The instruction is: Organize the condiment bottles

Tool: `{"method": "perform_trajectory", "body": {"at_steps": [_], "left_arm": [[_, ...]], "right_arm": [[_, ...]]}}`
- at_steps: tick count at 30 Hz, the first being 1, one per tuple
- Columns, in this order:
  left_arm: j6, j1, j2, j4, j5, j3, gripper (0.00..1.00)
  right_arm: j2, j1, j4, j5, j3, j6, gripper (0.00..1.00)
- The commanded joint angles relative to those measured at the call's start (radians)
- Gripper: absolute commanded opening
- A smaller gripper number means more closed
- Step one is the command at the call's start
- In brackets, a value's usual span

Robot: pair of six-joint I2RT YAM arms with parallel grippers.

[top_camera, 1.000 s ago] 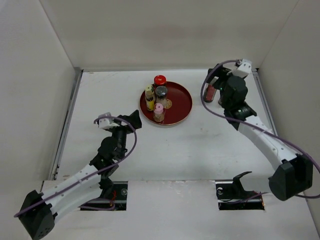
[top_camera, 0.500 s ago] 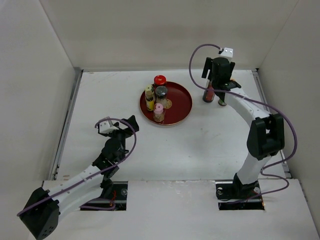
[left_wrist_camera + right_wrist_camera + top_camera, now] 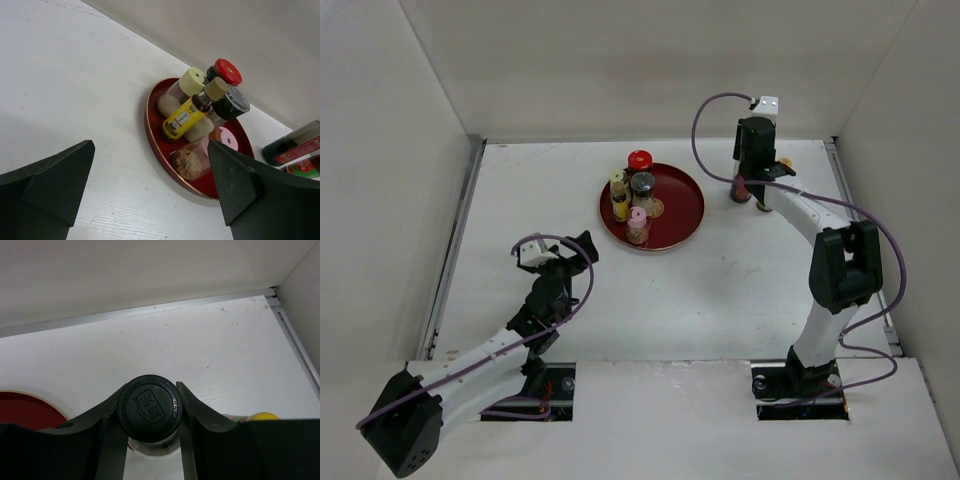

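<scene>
black plastic tops the tall bottle, the biggest of the set. it has a dark body with a red label and stands upright on the table, right of the plate and apart from it, near the back wall. the right gripper holds it from the front, fingers pressed to both sides of the round, embossed cap, so that hand is clamped on the bottle. just beside it stands a small bottle with a green and red label. a yellow cap shows by the right finger in the wrist view.

the other five crowd together on the left part of the plate:
- a tan-cap bottle with a yellow label
- a grey-cap jar
- a red-cap jar at the back
- a pale-cap shaker of white grains
- a pink-cap shaker nearest the front, with brown stuff inside

white walls close in the back and both sides. the table is white with a faint wood grain, and a metal strip runs along the foot of the back wall.

the plate is round and dark red, with a gold emblem at its middle. the left gripper hangs low over the table, left of and in front of the plate, jaws spread wide with nothing between them. purple cable loops off the right wrist. the caps on the plate touch or nearly touch.
</scene>
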Motion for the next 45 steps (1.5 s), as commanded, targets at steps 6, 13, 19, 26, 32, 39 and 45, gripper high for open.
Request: {"method": "perform_trajectory", "body": {"at_steps": [6, 13, 19, 26, 32, 39, 45], "left_arm": [[-0.014, 0.011, 0.012, 0.046, 0.017, 0.008, 1.0], [-0.016, 0.023, 0.03, 0.045, 0.044, 0.013, 1.0], [-0.017, 0.03, 0.049, 0.045, 0.048, 0.016, 1.0], [-0.017, 0.034, 0.05, 0.046, 0.06, 0.014, 1.0], [-0.019, 0.037, 0.052, 0.049, 0.065, 0.014, 1.0], [-0.019, 0.04, 0.04, 0.045, 0.067, 0.014, 1.0], [-0.019, 0.04, 0.038, 0.045, 0.067, 0.013, 1.0]], "right_arm": [[-0.166, 0.081, 0.203, 0.031, 0.109, -0.083, 0.29], [-0.102, 0.155, 0.209, -0.012, 0.177, -0.048, 0.3], [-0.013, 0.196, 0.236, -0.037, 0.253, -0.024, 0.3], [0.108, 0.242, 0.226, -0.046, 0.361, -0.002, 0.3], [0.167, 0.271, 0.233, -0.046, 0.362, 0.035, 0.3], [0.176, 0.285, 0.279, -0.049, 0.269, 0.064, 0.32], [0.153, 0.297, 0.331, -0.049, 0.175, 0.07, 0.46]]}}
